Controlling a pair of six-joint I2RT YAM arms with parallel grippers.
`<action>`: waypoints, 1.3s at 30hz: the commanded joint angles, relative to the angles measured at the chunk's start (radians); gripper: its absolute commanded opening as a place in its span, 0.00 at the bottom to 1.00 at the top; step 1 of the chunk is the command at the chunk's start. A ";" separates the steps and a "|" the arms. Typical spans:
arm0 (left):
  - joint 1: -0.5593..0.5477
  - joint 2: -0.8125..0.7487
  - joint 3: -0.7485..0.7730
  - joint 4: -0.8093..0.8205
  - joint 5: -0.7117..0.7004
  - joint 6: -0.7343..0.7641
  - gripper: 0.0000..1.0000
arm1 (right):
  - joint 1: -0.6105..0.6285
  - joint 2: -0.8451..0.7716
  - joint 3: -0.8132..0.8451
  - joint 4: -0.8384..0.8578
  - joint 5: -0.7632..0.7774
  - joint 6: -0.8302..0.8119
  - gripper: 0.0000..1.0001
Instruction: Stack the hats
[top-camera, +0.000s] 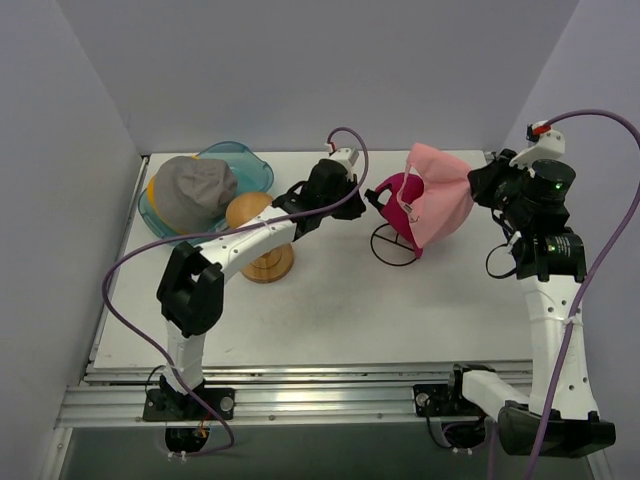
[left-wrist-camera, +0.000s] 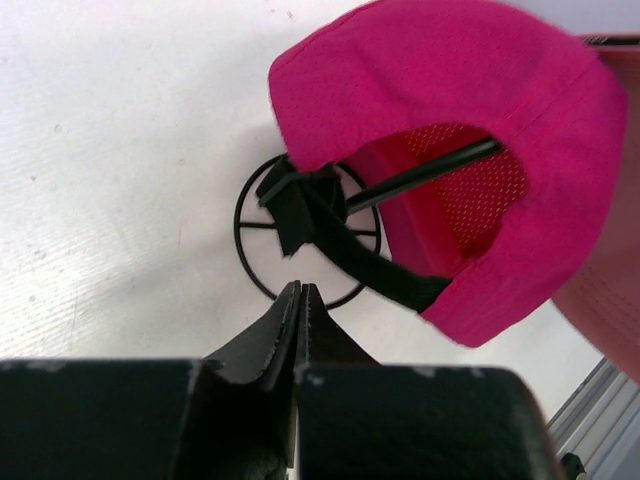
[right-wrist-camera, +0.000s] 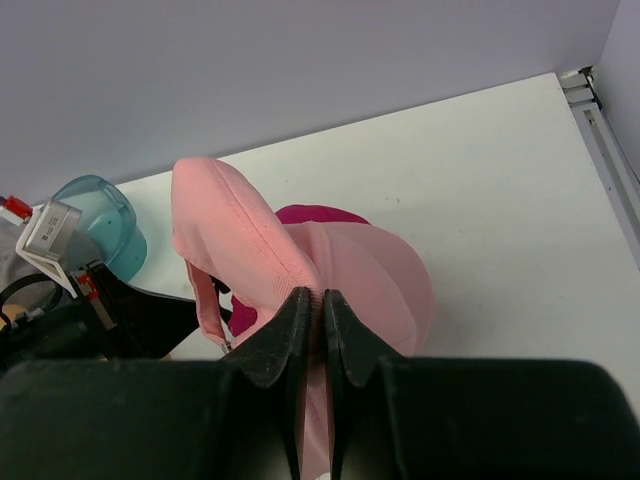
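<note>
**Left pincer**: clenched. Nothing shows between its tips. It hangs over the middle of the surface, toward the far edge. Its tips are just short of the black strap at the back of the magenta cap.

**Right pincer**: clenched on the fabric of the pink cap. It holds that cap off the surface near the far right corner.

**Magenta cap:** hangs on a black wire stand, right of centre and toward the far edge. The open back and strap face the left pincer. The stand's ring base rests on the surface below.

**Pink cap:** lies against the right side of the magenta cap and covers only the right part of it in the top view.

**Grey cap**: at the far left corner, on top of the yellow hat. Only a sliver of the yellow hat shows at its left edge. Both sit in the teal tub.

**Wooden stand**: upright on the surface just beside the tub, on its near right side. The left arm passes over it.
</note>
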 joint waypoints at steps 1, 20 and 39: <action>0.005 -0.112 -0.069 0.088 -0.006 -0.028 0.09 | -0.007 -0.012 0.050 0.030 -0.002 0.015 0.00; -0.067 -0.086 -0.048 0.168 0.008 -0.206 0.62 | -0.008 -0.052 0.035 0.014 0.027 -0.006 0.00; -0.075 -0.007 -0.048 0.294 0.029 -0.286 0.62 | -0.008 -0.059 0.019 0.021 0.030 -0.009 0.00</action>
